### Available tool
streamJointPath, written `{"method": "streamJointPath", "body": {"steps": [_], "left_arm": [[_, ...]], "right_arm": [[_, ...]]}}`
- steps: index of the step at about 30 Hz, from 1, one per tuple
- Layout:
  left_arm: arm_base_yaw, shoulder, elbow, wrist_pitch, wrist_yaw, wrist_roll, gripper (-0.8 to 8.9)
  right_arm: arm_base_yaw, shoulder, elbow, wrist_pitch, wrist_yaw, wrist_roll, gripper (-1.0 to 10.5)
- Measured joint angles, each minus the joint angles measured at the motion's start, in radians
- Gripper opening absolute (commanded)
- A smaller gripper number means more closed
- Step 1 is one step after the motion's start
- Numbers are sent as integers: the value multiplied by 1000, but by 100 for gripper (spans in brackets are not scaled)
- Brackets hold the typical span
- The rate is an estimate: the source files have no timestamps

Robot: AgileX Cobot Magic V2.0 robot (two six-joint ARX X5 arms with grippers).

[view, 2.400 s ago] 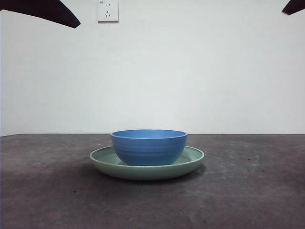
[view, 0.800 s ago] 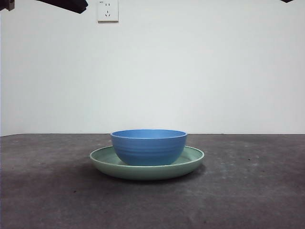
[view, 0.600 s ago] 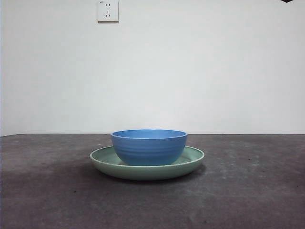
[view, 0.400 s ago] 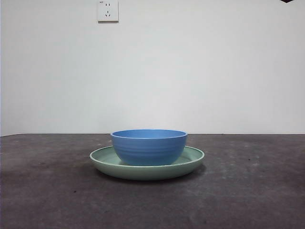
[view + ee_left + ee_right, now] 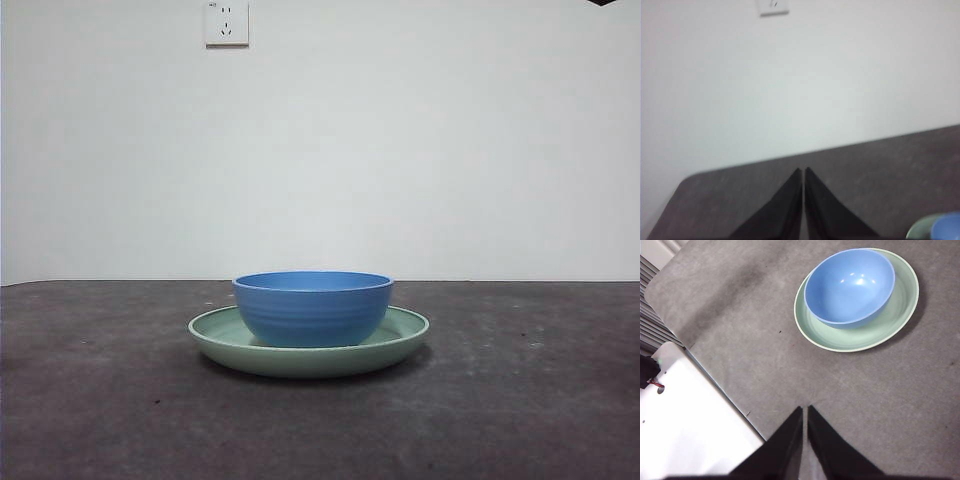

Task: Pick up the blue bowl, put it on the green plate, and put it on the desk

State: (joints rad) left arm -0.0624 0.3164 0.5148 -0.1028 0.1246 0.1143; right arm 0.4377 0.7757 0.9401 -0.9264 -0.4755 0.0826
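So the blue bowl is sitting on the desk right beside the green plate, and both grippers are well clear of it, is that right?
Not quite. The blue bowl sits on the green plate, not beside it on the desk; the front and right wrist views both show this. Both grippers are indeed clear of it.

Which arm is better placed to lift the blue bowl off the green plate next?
Probably right. The right gripper looks down on the blue bowl and green plate; the left gripper faces the wall, with the bowl at its view's edge.
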Motion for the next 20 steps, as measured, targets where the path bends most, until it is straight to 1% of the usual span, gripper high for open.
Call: {"method": "streamJointPath", "body": {"steps": [5,11,14,20], "left_arm": [[42,-128,-169,6,-3,0,10],[61,-230,-313,6,-17,-5,10],[66,-265,-362,2,-46,-17,10],[68,-311,-426,2,-69,-24,10]], "right_arm": [[0,0,0,0,0,0,9],[0,0,0,0,0,0,9],[0,0,0,0,0,0,9],[0,0,0,0,0,0,9]]}}
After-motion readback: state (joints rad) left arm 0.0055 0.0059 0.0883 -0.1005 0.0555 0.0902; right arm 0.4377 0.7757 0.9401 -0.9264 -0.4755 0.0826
